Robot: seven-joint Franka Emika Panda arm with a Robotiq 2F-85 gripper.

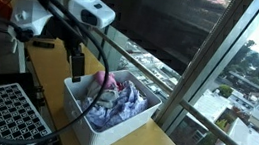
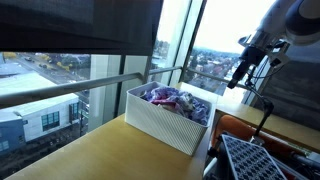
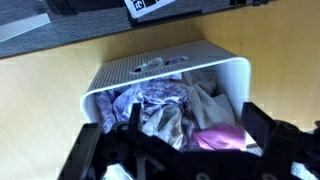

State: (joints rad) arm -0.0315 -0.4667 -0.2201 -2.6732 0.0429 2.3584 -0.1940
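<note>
A white perforated box (image 1: 122, 132) stands on the wooden table and is filled with crumpled cloths (image 1: 115, 103) in purple, white and pink. It shows in both exterior views, box (image 2: 160, 120) and cloths (image 2: 176, 98). My gripper (image 1: 73, 68) hangs above the box's edge, also seen in an exterior view (image 2: 238, 76). In the wrist view my gripper (image 3: 195, 128) is open and empty, its two black fingers straddling the cloths (image 3: 165, 105) from above, with a pink cloth (image 3: 215, 137) between them. The box rim (image 3: 170, 64) lies beyond.
A black-and-white checkered board (image 1: 3, 116) sits just off the table's edge next to the box, also seen in an exterior view (image 2: 265, 160). Large windows with a rail (image 2: 90, 88) run along the table's far side. Cables hang from the arm.
</note>
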